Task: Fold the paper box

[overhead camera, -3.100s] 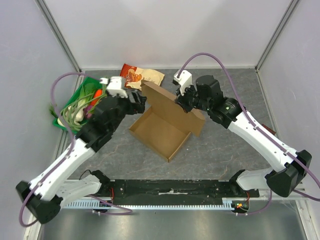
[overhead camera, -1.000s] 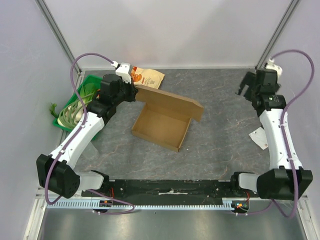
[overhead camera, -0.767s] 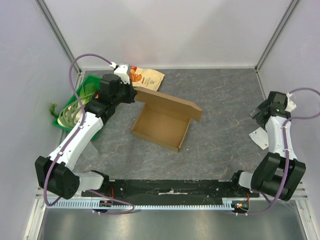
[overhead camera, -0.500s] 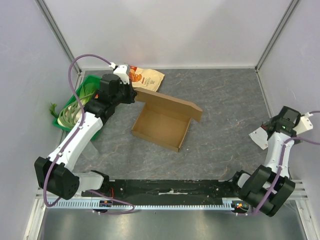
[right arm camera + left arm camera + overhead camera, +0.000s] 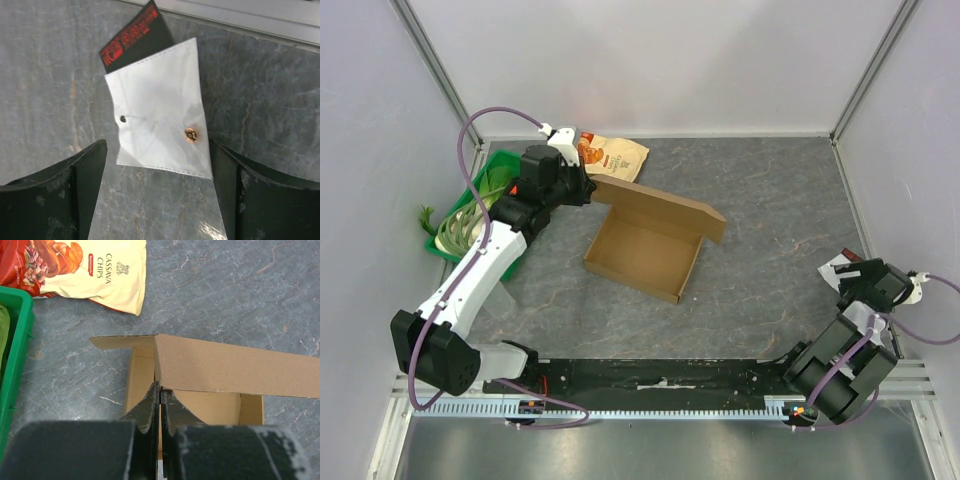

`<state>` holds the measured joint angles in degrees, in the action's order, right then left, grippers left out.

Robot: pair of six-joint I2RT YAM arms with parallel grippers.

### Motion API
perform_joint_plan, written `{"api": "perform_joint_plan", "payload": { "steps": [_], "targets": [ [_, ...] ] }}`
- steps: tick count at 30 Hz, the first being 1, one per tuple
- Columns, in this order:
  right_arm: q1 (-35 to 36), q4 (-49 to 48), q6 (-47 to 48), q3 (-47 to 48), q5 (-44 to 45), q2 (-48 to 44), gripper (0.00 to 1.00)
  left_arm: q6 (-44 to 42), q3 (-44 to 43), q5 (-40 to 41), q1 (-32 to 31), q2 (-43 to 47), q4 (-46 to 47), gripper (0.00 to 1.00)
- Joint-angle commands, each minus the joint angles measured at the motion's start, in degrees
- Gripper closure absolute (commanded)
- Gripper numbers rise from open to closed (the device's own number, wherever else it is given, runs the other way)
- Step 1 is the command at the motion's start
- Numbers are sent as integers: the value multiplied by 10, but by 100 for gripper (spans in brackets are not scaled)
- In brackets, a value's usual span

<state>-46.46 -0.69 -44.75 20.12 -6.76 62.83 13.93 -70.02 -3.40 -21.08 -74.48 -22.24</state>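
Nearest, by the near right corner of the grey, stone-veined tabletop [image 5: 770, 210], we saw the right gripper [image 5: 157, 152] with its dark fingers spread wide over a flat, glossy white pouch [image 5: 155, 110]. The pouch had a punched hole and a small coppery round piece. A black card [image 5: 134, 44] with red print poked out from under its far end.

Around the middle of the tabletop lay the paper box [image 5: 645, 250]. It was plain brown corrugated cardboard, a shallow open rectangular tray with its long lid flap raised along the far side. The left gripper [image 5: 160, 390] had its fingers pressed together on that flap's upper edge, near its left end.

At the left edge sat a green plastic bin [image 5: 20, 335] holding pale-stalked green vegetables [image 5: 460, 225]. Farthest, near the far edge, lay a crinkled cream-and-red bag of cassava chips [image 5: 90, 267].
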Motion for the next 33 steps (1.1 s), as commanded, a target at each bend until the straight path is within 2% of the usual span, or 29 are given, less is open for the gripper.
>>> {"api": "perform_joint_plan", "payload": {
  "steps": [1,2,5,6,8,9,10,11,12,13,15,16,17,19,21,23,25,27,30,31,33],
  "targets": [
    [-16,-155,-39,-69,-80,21,13,18,-10,-28,-1,6,-6,98],
    [-26,-194,-47,-79,-90,27,15,16,-8,-28,-1,6,-5,98],
    [-41,-260,-73,-101,-110,48,29,15,-4,-21,-1,10,-5,98],
    [-42,-270,-73,-103,-113,58,39,14,-3,-17,-1,10,-6,98],
    [-42,-287,-67,-99,-116,65,51,14,-2,-16,-1,12,-6,98],
    [-41,-294,-65,-99,-116,75,67,16,-1,-15,-1,11,-4,98],
    [-41,-295,-54,-90,-113,81,77,16,-2,-15,-1,10,-4,98],
    [-41,-287,-43,-82,-113,95,97,15,-2,-15,-1,9,-4,98],
    [-39,-286,-33,-64,-119,101,100,15,-1,-14,-1,8,-4,98],
    [-17,-281,0,-48,-124,106,100,16,-1,-15,-1,7,-4,98],
    [35,-190,47,24,-112,94,100,15,-1,-14,-1,5,-5,98],
    [103,-153,78,44,-83,77,100,15,-1,-13,-1,5,-4,98],
    [134,-88,88,61,-45,38,100,14,0,-11,-1,4,-4,98],
    [211,-35,112,115,-25,3,100,14,-3,-5,-1,4,-5,98],
    [252,30,135,172,-19,-37,100,15,-4,-4,-1,2,-5,98],
    [300,46,145,211,-47,-65,100,16,-5,-4,-1,-1,-3,98],
    [348,47,144,274,-119,-71,100,20,-6,-8,-1,-6,-4,98],
    [395,67,150,350,-143,-74,100,22,-10,-6,-1,-6,-7,98],
    [508,35,145,421,-203,-66,100,20,-12,-4,-1,-6,-7,98],
    [569,22,146,439,-268,-54,100,20,-15,-2,-1,-7,-8,98],
    [650,41,177,494,-294,-20,100,15,-20,2,-1,-7,-13,98]
  ]
}}
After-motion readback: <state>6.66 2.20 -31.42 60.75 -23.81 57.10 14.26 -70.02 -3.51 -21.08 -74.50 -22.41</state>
